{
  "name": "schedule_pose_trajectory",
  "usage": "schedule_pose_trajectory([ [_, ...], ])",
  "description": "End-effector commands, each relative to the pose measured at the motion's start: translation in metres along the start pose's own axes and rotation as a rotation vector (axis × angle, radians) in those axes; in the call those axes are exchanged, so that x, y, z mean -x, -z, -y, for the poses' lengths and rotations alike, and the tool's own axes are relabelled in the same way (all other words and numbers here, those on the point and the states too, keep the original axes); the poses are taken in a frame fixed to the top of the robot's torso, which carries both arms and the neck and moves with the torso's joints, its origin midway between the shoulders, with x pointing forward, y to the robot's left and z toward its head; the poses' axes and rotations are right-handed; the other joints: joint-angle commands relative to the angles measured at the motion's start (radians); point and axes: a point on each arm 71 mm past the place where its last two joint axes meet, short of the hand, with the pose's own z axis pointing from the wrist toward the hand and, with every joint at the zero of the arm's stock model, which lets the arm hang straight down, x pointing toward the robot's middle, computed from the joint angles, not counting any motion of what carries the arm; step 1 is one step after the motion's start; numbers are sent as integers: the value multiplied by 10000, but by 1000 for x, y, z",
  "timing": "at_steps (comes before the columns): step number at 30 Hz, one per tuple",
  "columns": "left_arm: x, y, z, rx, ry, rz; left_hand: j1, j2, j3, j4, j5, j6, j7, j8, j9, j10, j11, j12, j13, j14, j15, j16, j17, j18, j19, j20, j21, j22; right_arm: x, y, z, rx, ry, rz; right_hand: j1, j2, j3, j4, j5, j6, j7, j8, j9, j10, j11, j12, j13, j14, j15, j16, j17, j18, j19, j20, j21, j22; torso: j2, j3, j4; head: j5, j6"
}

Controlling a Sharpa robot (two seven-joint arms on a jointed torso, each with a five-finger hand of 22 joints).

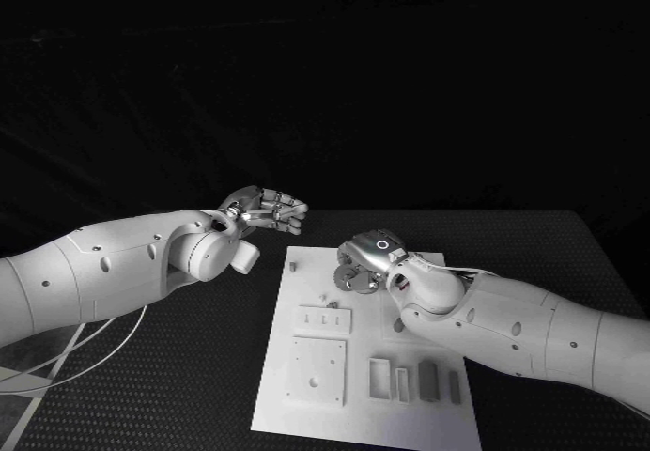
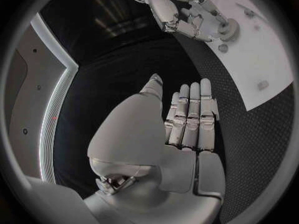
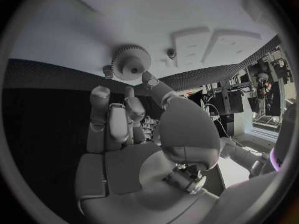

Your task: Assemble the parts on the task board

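The robot's right hand hovers loosely curled over the gear at its fingertips on the task board, apparently poised to seat it, while the left hand, flat-fingered and empty, waits alongside.

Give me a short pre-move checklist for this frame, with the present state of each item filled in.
1. Left hand holding nothing, fingers straight, off the task board: ok.
2. Right hand over the board's far end, at the gear: ok.
3. Right hand has a firm hold of the gear: cannot tell; fingertips lie close beside it.
4. Gear seated flat on the board: cannot tell.
5. Near slots and plates on the board uncovered by either arm: ok; the right arm overlaps the board's right edge beyond them.
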Motion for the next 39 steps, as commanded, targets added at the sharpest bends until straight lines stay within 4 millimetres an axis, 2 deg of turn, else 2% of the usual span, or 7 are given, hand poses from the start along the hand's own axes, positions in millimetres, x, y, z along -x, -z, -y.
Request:
schedule_pose_trajectory([
  [1, -2, 0, 1, -116, -11, -166, -22, 9, -77, 4, -61, -65, 205, -53, 13, 31, 41, -44, 16, 12, 52, -60, 11, 131, -20, 72, -64, 12, 4, 1, 1, -80, -277, 497, -89, -349, 143, 240, -24, -227, 67, -144, -60, -7, 109, -97, -32, -36, 102, -13, -35, 549, 73, -36, -28, 75, 8, 6, -3, 14, 2],
  [6, -1, 0, 1, -112, -11, -159, -24, 6, -78, 3, -61, -68, 206, -56, 13, 30, 42, -46, 17, 12, 53, -62, 13, 131, -21, 73, -65, 13, 4, 3, 4, -144, -281, 510, -59, -762, 400, 476, -22, -374, 131, -245, -104, -86, 184, -243, -114, -83, 168, -69, -158, 549, 98, -54, -74, 47, 0, 2, -10, 11, 1],
  [12, -1, 1, 1, -103, -10, -146, -25, 4, -80, 3, -61, -74, 208, -59, 12, 31, 42, -47, 18, 13, 53, -65, 15, 131, -21, 73, -66, 14, 0, 6, 8, -237, -210, 225, -52, -940, 469, 568, -23, -417, 158, -273, -112, -176, 210, -362, -176, -136, 192, -123, -266, 549, 85, -46, -101, 44, 2, 8, -15, 16, -9],
  [25, 0, 1, 1, -96, -6, -157, -25, 3, -82, 3, -61, -82, 211, -64, 12, 32, 42, -49, 21, 16, 53, -71, 22, 132, -19, 73, -68, 16, -12, 12, 11, -386, -243, -127, -33, -1012, 493, 601, -23, -428, 171, -281, -111, -201, 224, -368, -164, -142, 208, -141, -285, 549, 71, -39, -118, 46, 4, 1, 6, -15, -30],
  [29, 0, 1, 1, -97, -5, -175, -25, 4, -82, 3, -61, -82, 211, -65, 12, 33, 41, -50, 22, 17, 52, -73, 24, 132, -19, 73, -69, 16, -13, 12, 10, -395, -242, -113, -103, -1100, 457, 650, -23, -427, 176, -281, -108, -206, 230, -365, -154, -137, 214, -143, -284, 549, 70, -28, -121, 51, 7, 0, 12, -11, -52],
  [35, 0, 1, 1, -96, -7, -153, -24, 7, -81, 2, -61, -83, 212, -66, 13, 33, 41, -51, 23, 18, 52, -75, 26, 133, -18, 72, -70, 17, -14, 12, 12, -422, -207, -187, -93, -1110, 459, 648, -22, -426, 175, -281, -107, -203, 229, -355, -145, -132, 214, -140, -276, 549, 70, -30, -122, 53, 5, -17, 6, 0, -58],
  [39, -1, 1, 1, -97, -4, -173, -23, 7, -81, 2, -61, -84, 212, -66, 13, 33, 41, -53, 24, 18, 52, -77, 28, 133, -18, 72, -70, 18, -15, 11, 12, -427, -189, -234, -67, -1105, 469, 641, -22, -426, 174, -281, -106, -210, 228, -366, -150, -137, 213, -144, -288, 549, 70, -33, -123, 54, 9, -11, 7, -3, -53],
])
